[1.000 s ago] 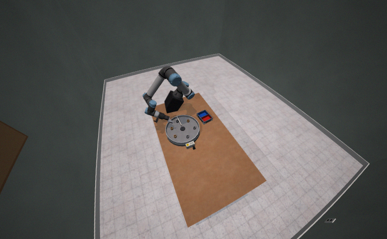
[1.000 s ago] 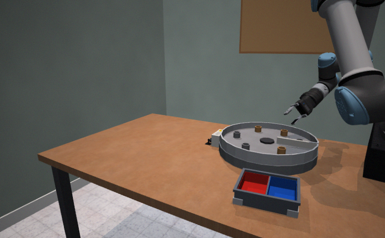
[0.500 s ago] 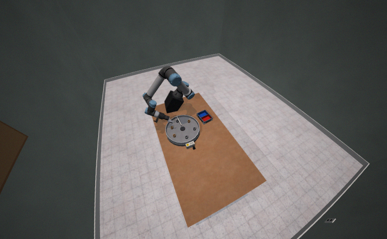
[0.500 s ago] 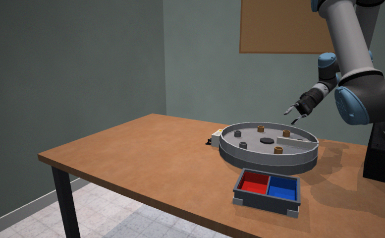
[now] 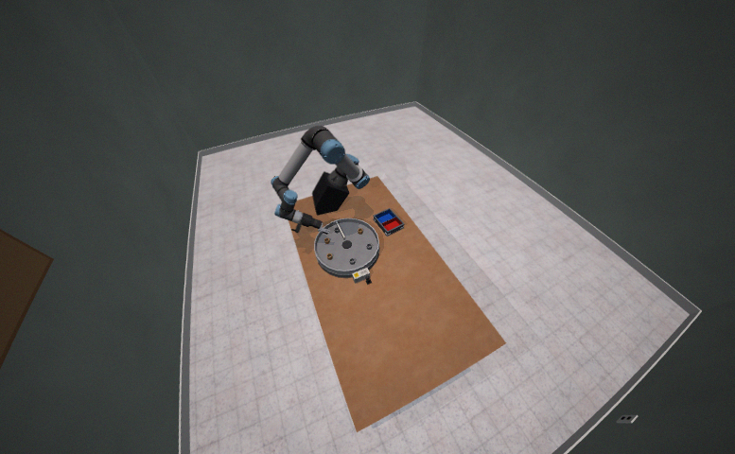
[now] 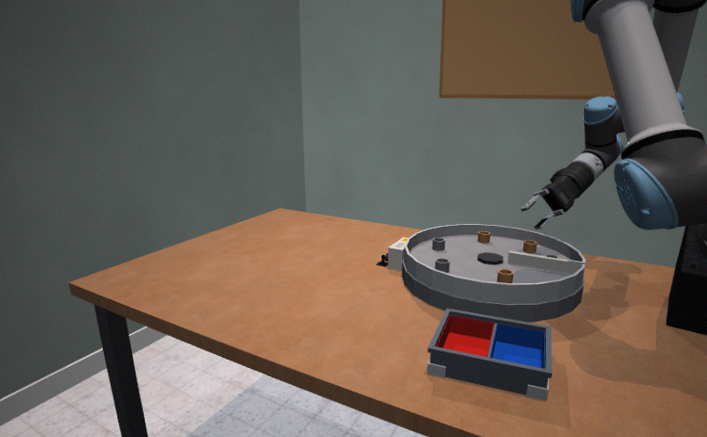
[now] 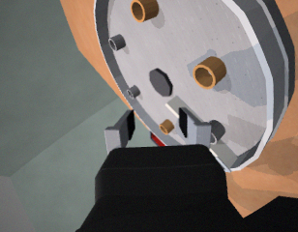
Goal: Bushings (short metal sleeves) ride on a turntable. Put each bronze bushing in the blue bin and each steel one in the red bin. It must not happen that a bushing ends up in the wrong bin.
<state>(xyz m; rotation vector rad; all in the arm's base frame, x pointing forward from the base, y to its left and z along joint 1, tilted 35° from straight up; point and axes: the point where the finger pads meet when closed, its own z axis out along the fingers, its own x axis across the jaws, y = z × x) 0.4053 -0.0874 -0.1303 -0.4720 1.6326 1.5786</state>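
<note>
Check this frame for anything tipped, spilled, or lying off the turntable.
Nothing stands out. The bronze bushings and steel bushings in view stand upright on the turntable. The red bin and blue bin hold nothing. The gripper hangs open above the far rim.

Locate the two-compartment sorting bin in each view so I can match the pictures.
Top: the bin lies right of the turntable, blue half farther from the camera.
Exterior: bin in the foreground, in front of the turntable, red half left.
Wrist: only a red sliver shows between the fingers; I cannot tell if it is the bin.
Shared landmark: the turntable's dark hub.
</note>
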